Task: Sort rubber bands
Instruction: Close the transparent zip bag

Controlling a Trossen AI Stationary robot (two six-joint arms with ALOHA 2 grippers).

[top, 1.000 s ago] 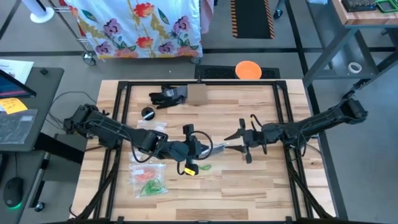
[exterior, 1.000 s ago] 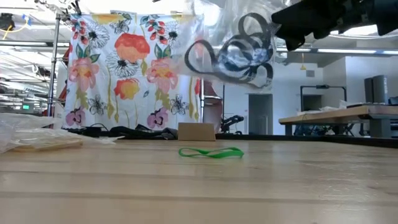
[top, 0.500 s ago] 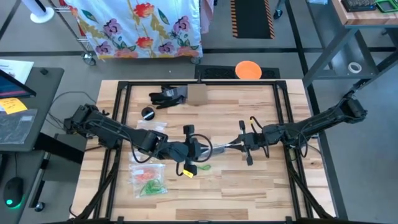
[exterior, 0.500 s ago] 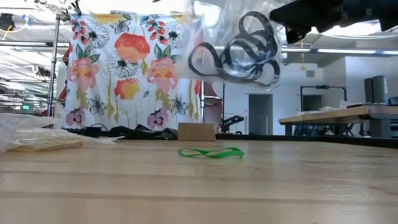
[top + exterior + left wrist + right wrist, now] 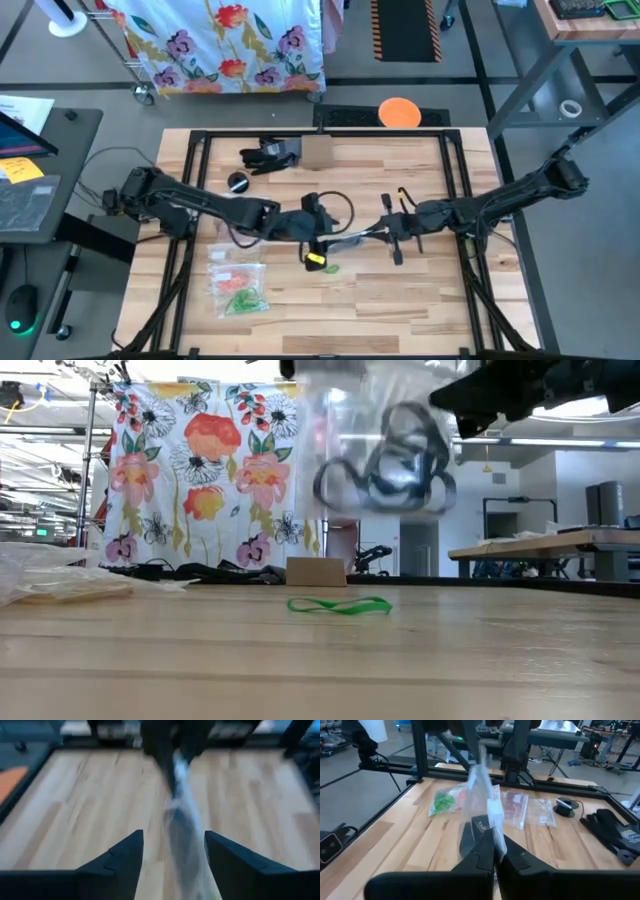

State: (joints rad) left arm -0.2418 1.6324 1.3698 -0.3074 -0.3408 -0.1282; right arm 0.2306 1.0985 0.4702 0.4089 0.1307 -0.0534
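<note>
The wooden table (image 5: 420,290) carries both dark arms, meeting near its middle. Between them hangs a clear plastic zip bag (image 5: 375,445) holding dark rubber bands (image 5: 400,465), lifted well above the tabletop. The right gripper (image 5: 493,851) has its fingers pressed together on the bag's edge. The left gripper (image 5: 172,851) has its fingers spread apart, with the bag running between them, though contact cannot be told.

On the table's left part lie more clear bags (image 5: 240,285) with green and reddish rubber bands inside. A single green rubber band (image 5: 338,605) lies loose on the wood, below the lifted bag. A small cardboard box (image 5: 316,153) stands at the far edge. The printing on the bag is too blurred to read.
</note>
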